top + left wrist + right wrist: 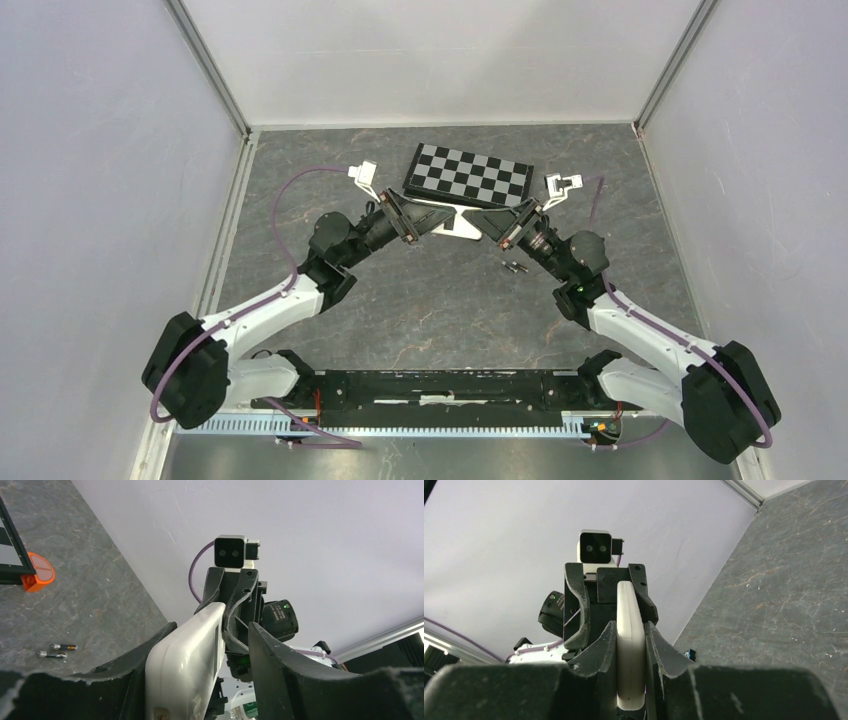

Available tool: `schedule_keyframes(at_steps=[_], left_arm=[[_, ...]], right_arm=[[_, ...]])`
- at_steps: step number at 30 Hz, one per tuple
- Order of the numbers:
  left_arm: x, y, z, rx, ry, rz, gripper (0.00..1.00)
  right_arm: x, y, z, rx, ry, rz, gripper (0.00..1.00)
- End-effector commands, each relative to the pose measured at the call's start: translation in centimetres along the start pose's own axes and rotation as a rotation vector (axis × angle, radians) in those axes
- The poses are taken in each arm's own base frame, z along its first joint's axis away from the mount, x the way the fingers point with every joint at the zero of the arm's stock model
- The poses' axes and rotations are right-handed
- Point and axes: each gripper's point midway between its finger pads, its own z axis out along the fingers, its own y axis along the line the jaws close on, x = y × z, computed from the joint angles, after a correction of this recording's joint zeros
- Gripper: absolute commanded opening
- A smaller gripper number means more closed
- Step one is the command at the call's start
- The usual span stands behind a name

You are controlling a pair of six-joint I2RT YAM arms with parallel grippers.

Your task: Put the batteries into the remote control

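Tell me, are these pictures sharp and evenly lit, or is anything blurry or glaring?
Top external view: soft, even light, faint shadows, the batteries tiny but distinct. Left wrist view: near black fingers blurred, white remote bright. Right wrist view: same blurred foreground, no glare on the table.

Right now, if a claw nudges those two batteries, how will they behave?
The batteries are slim cylinders lying on their sides on the table, so they would probably roll. Being tiny, they are likely light and may slip from a pinch.
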Motion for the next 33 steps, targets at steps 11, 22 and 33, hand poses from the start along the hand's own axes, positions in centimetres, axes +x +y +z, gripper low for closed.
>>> schedule_keyframes(at_steps=[11,22,33], left_arm=[[-0.8,-2.6,0.3,0.163,-0.076,-0.175,0.6],[-0.2,-1.9,0.9,0.124,-0.092,-0.216,0.55],[0.3,-1.6,1.5,0.12,-0.041,-0.166,0.02]], right_arm=[[-2.8,-2.9,-1.1,0.126,-0.238,0.116,0.0],[-0.1,-4.1,-0.1,0.175,-0.125,0.08,0.0],[2.5,-4.9,-1.0,0.193,0.009,0.029,0.16]])
